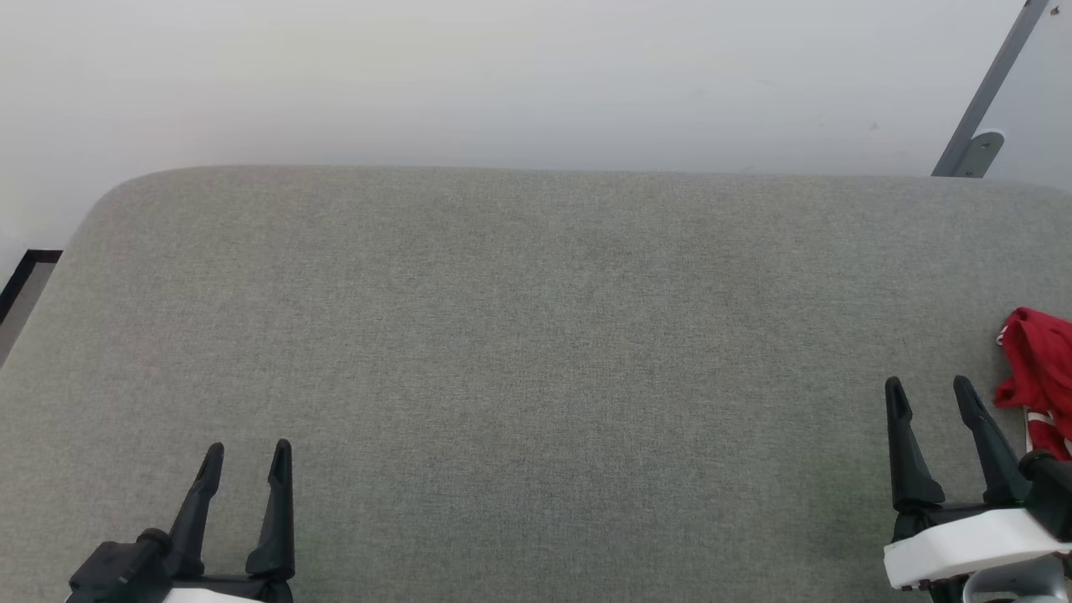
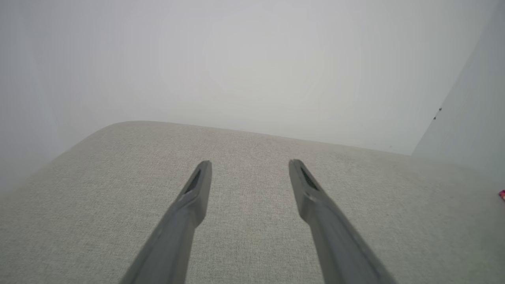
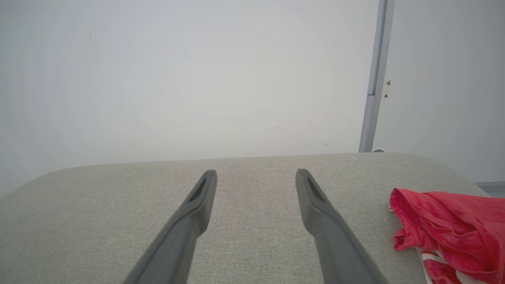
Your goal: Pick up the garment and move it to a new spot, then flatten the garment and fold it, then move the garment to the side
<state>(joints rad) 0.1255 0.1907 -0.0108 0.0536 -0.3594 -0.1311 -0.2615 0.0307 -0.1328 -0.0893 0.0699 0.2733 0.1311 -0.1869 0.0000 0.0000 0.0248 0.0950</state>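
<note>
Grey table (image 1: 536, 335) fabric lies bare ahead of us. Our garment (image 1: 1038, 368) sits bunched at frame right, just beside our right gripper (image 1: 931, 392), the nearer one. Both it and our left gripper (image 1: 248, 456) are released, grasping nothing.

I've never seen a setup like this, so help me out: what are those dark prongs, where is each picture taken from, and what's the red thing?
The prongs are a robot's two hands. One picture looks down from its head: the left hand is at lower left, the right hand at lower right. The other two come from cameras on each wrist, looking along that hand's fingers. Both hands are open and hold nothing. Below is a grey padded surface. The red thing is a crumpled shirt at its right edge, beside the right hand.
</note>
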